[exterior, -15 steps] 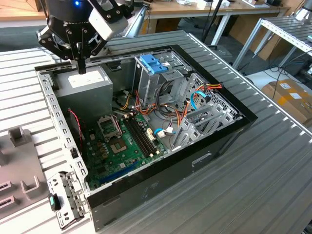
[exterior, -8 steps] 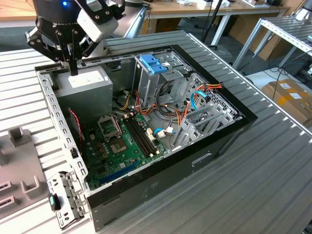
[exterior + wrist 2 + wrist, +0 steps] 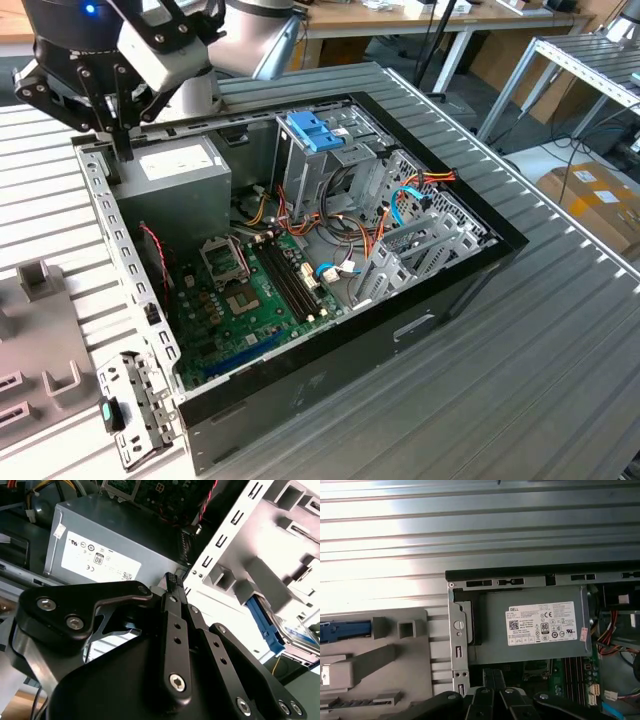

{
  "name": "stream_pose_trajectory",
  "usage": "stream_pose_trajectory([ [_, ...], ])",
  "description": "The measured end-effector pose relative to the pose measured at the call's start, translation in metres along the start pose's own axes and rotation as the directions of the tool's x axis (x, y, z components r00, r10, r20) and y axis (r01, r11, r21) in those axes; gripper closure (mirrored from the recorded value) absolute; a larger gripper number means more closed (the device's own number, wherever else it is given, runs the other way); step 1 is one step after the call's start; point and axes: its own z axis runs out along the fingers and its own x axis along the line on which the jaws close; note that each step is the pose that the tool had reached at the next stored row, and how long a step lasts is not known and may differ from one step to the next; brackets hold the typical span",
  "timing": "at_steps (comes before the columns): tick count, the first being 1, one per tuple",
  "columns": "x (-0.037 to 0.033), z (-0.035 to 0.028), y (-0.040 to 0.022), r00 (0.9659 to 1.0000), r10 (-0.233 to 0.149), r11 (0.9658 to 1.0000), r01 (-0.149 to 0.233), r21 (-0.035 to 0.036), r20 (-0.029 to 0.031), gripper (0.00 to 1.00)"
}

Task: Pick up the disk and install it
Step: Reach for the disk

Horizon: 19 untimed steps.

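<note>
The disk (image 3: pixel 292 632) lies in a grey fixture tray (image 3: pixel 260 540) beside the computer case, and its light-blue caddy rail (image 3: pixel 260 622) shows along one side. In the first wrist view the rail end of the disk (image 3: pixel 345 631) sits on that tray (image 3: pixel 415 665), off to the side of the case. My gripper (image 3: pixel 122 148) hangs over the case's corner at the exterior view's left, just above the edge of the power-supply box (image 3: pixel 180 165). Its fingers (image 3: pixel 172 582) are pressed together with nothing between them. The disk is well apart from the gripper.
The open case (image 3: pixel 330 340) holds a motherboard (image 3: pixel 250 300), loose cables and a grey drive cage with a blue latch (image 3: pixel 315 130). The perforated case rail (image 3: pixel 120 250) runs below the gripper. The slatted table (image 3: pixel 560 350) surrounds the case.
</note>
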Motion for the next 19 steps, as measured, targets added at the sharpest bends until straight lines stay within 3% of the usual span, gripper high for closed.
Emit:
stream_pose_trajectory([
  [6,0.0121,-0.0002,-0.0008,1.0000,0.000,1.0000,0.000,0.0000,0.0000,0.89],
  [15,0.0140,-0.0003,-0.0010,1.0000,0.000,1.0000,0.000,0.0000,0.0000,0.89],
  [19,0.0227,-0.0001,-0.0016,1.0000,0.000,1.0000,0.000,-0.0001,0.0000,0.89],
])
